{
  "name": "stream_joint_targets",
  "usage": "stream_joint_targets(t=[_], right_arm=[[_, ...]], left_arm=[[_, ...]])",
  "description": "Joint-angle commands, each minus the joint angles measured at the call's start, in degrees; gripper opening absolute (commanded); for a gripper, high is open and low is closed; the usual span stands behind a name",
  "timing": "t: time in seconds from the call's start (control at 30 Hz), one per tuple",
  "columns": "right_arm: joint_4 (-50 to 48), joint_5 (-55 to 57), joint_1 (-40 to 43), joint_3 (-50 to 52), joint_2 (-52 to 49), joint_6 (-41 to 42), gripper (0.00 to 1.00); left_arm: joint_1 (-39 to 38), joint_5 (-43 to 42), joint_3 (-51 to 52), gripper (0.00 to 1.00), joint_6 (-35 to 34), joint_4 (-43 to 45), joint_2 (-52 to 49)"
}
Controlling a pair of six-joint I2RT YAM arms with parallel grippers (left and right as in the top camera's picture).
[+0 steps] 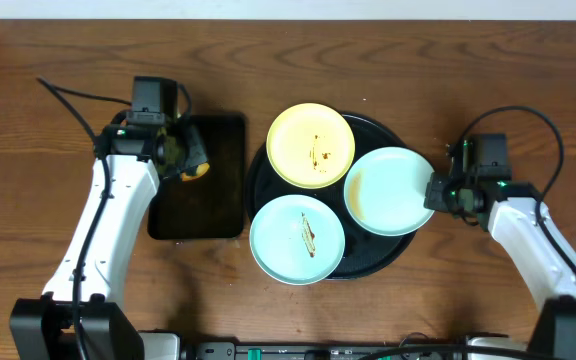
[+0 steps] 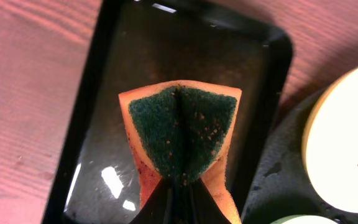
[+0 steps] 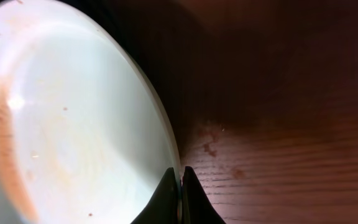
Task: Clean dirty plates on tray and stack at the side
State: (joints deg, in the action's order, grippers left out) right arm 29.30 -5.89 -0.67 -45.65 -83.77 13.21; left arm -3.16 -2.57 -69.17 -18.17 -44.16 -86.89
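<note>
On wood table (image 1: 468,60): clamping folded sponge (image 2: 185,124) w/ L gripper (image 2: 181,186) above rect. black tray (image 2: 185,56); pinching rim of mint plate (image 3: 73,112) w/ R gripper (image 3: 180,180) at round tray (image 1: 373,257) right edge; showing brown smears on yellow plate (image 1: 311,145) & 2nd mint plate (image 1: 297,240), same tray.

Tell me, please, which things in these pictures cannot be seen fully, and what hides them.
Overhead: the three plates cover most of the floor of the round black tray.
Left wrist: the sponge shows only its green face and some of its orange body; the bottom edge cuts off the left jaws.
Right wrist: frame edges cut off the left part of the mint plate held by the right jaws.
</note>
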Motion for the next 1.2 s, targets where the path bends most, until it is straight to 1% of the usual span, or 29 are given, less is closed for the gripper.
stream_joint_targets(t=[0.0, 0.23, 0.37, 0.47, 0.57, 0.6, 0.73, 0.93, 1.17], right_arm=[[0.0, 4.8, -0.2, -1.3, 5.7, -3.3, 0.01], [-0.6, 16.3, -2.3, -1.4, 13.7, -9.0, 0.01], [-1.3, 23.5, -5.7, -1.4, 16.1, -14.0, 0.01], [-1.5, 30.6, -9.7, -1.4, 16.3, -16.6, 0.01], [-2.0, 37.1, -14.6, -1.4, 16.3, -16.5, 0.01], [-3.0, 41.6, -18.0, -1.4, 16.3, -16.5, 0.01], [-5.9, 50.3, -25.2, -1.4, 16.3, -18.1, 0.01], [-9.3, 58.1, -33.6, -1.4, 15.8, -22.3, 0.01], [-13.0, 64.7, -39.7, -1.4, 15.0, -26.8, 0.01]], left_arm=[[1.5, 0.7, 0.8, 0.08, 0.5, -0.4, 0.4], [1.6, 0.7, 0.8, 0.09, 0.5, -0.3, 0.3], [1.6, 0.7, 0.8, 0.09, 0.5, -0.4, -0.3], [1.6, 0.7, 0.9, 0.09, 0.5, -0.6, -0.9], [1.6, 0.7, 0.9, 0.09, 0.5, -0.8, -1.6], [1.6, 0.7, 1.0, 0.09, 0.5, -0.8, -1.9], [1.6, 0.7, 1.1, 0.09, 0.5, -0.8, -2.8], [1.6, 0.7, 1.2, 0.09, 0.5, -0.8, -3.2], [1.6, 0.7, 1.2, 0.09, 0.5, -0.8, -3.2]])
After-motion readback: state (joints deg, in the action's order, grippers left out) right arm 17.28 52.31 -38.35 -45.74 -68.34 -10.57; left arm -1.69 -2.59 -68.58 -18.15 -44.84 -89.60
